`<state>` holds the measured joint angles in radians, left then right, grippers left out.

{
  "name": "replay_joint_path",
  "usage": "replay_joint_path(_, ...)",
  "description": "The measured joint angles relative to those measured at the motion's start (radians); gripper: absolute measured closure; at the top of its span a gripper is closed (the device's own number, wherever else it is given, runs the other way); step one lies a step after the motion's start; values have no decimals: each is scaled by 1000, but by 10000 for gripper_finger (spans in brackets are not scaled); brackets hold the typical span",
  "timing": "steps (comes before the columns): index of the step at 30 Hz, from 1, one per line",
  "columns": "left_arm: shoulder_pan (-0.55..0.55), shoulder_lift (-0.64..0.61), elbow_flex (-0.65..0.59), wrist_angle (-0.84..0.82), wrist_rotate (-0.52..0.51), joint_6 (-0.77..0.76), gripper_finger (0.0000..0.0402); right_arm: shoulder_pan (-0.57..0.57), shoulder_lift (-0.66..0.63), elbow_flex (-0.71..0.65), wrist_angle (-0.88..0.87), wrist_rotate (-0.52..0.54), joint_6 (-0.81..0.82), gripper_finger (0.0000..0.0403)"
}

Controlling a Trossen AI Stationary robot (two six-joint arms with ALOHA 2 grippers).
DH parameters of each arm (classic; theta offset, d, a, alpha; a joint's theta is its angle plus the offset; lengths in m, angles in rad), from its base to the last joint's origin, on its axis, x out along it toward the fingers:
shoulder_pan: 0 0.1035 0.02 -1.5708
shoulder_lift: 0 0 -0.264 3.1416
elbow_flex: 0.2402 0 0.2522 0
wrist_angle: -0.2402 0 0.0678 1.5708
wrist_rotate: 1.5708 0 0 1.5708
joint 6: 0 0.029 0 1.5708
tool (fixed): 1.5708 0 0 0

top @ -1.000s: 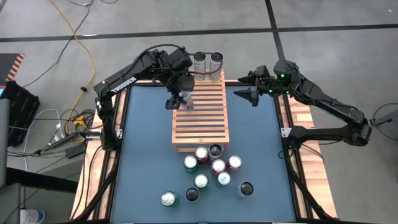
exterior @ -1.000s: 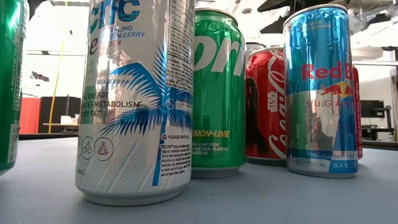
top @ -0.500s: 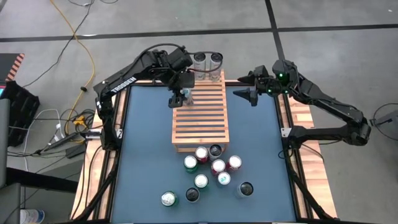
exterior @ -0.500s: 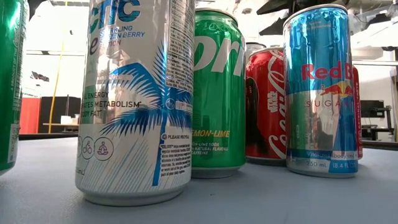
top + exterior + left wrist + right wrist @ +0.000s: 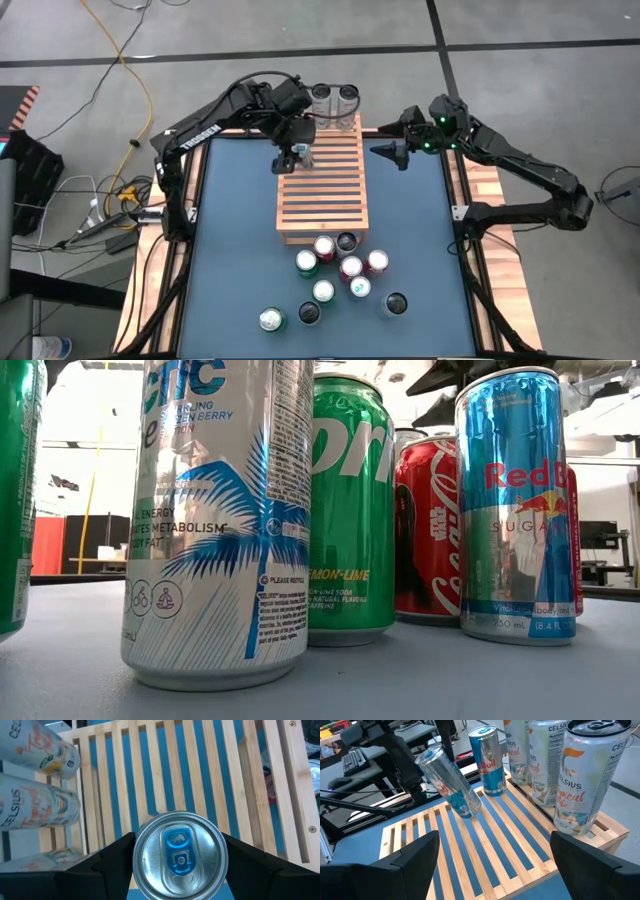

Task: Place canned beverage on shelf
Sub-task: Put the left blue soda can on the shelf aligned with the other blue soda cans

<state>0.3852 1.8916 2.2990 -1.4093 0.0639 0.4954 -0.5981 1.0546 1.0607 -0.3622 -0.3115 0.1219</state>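
Left pincer (image 5: 291, 158): over the far left part of the shelf, its two dark fingers (image 5: 107, 862) closed against opposite sides of a slim blue-and-silver Red Bull can (image 5: 449, 788), which it holds tilted above the slats; the can's silver lid with a blue tab faces the left wrist camera.

Right pincer (image 5: 385, 152): off the shelf's far right corner, above the tabletop, fingers spread wide with nothing between them.

Shelf (image 5: 335, 195): light wooden slatted rack in the far middle of the blue tabletop (image 5: 230, 250), blue showing between the slats.

On the shelf: tall white Celsius cans (image 5: 577, 775) stand upright in a row along the far edge; a second Red Bull can (image 5: 489, 761) stands upright on the slats just beside them, near the tilted one.

Loose cans (image 5: 340, 275): a cluster stands on the tabletop just in front of the shelf's near edge, red, green and silver tops mixed, with two more set a little apart toward the near left.

Low view: a white Celsius can with a blue palm (image 5: 220, 520), a green Sprite can (image 5: 350, 510), a red Coca-Cola can (image 5: 428, 530) and a blue Red Bull can (image 5: 515, 505), all upright.
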Motion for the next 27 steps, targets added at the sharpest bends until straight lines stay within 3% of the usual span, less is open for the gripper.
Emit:
replay_joint_path(5,0,24,0,20,-1,13,148,0,0,0,0,0,-2,40)
replay_joint_path(10,1,42,1,47,-82,24,115,0,0,0,1,-1,-2,40)
replay_joint_path(14,4,39,1,69,-88,27,97,0,0,0,2,-1,-2,40)
replay_joint_path(27,4,40,1,85,-129,90,92,0,0,0,3,-2,2,40)
